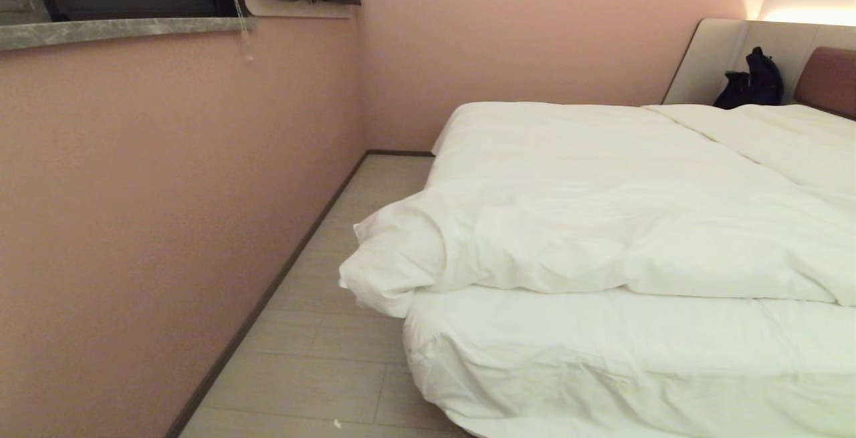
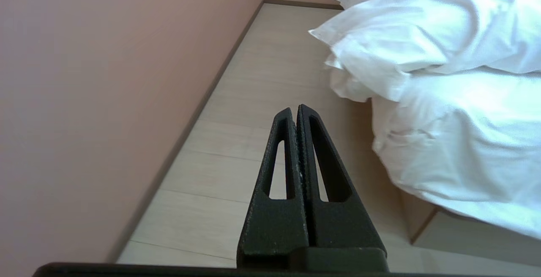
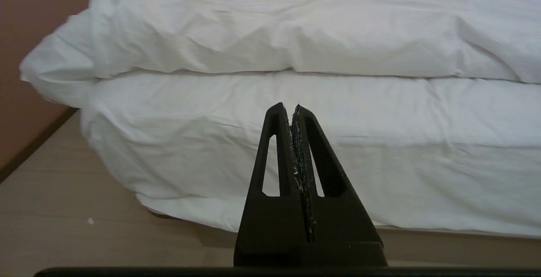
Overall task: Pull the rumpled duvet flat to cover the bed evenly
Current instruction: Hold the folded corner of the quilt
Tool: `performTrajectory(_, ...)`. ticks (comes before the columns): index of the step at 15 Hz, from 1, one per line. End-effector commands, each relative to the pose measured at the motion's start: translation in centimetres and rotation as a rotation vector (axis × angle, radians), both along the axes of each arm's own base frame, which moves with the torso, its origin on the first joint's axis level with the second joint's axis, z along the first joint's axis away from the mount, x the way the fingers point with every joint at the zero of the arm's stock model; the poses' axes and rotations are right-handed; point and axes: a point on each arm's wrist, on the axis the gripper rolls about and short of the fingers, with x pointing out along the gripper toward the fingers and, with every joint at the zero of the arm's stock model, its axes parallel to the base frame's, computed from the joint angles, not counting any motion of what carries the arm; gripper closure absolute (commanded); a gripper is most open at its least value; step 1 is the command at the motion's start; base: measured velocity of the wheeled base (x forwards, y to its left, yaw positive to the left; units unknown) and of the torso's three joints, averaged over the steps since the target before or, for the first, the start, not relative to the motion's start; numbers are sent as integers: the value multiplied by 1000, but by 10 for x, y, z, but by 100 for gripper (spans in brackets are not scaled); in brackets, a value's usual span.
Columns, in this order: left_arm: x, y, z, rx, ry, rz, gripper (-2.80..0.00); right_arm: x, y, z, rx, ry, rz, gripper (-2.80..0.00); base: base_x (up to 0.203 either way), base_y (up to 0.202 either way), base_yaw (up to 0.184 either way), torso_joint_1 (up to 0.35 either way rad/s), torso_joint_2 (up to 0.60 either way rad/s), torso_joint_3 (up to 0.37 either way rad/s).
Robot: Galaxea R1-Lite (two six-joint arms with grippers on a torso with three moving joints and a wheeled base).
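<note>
A pale pink wall (image 1: 167, 190) and a strip of light wood-look floor (image 1: 321, 358) flank the wide low bed (image 1: 602, 371) with white bedding, where the job has yet to begin. At the near left corner of the mattress, the thick, puffy white duvet (image 1: 602, 224) bunches into a soft fold that overhangs the edge, its near hem lying well back from the foot of the bed and leaving a broad band of wrinkled white sheet (image 1: 635, 344) uncovered. Farther right, toward the reddish-brown padded headboard (image 1: 829, 80), a small dark object (image 1: 752, 83) sits against the pale grey surround. Neither arm appears in the head view; in the wrist views the black left gripper (image 2: 296, 110) hangs clenched and empty over the floor beside the bed, while the black right gripper (image 3: 287, 108), likewise clenched on nothing, faces the mattress side. Judged from this, the whole pull toward the foot and the evening of the corners remain to be done.
</note>
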Motion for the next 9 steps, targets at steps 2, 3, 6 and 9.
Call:
performTrajectory(2,0,0,0,0,0,1,0,0,0,0,0,0,0,0,0,-193,0,-1,1,2)
performTrajectory(3,0,0,0,0,0,1,0,0,0,0,0,-1,0,0,0,-196,0,-2,-2,-2)
performTrajectory(6,0,0,0,0,0,1,0,0,0,0,0,-1,0,0,0,-193,-2,1,1,1)
performTrajectory(9,0,0,0,0,0,1,0,0,0,0,0,-1,0,0,0,-190,1,2,2,0)
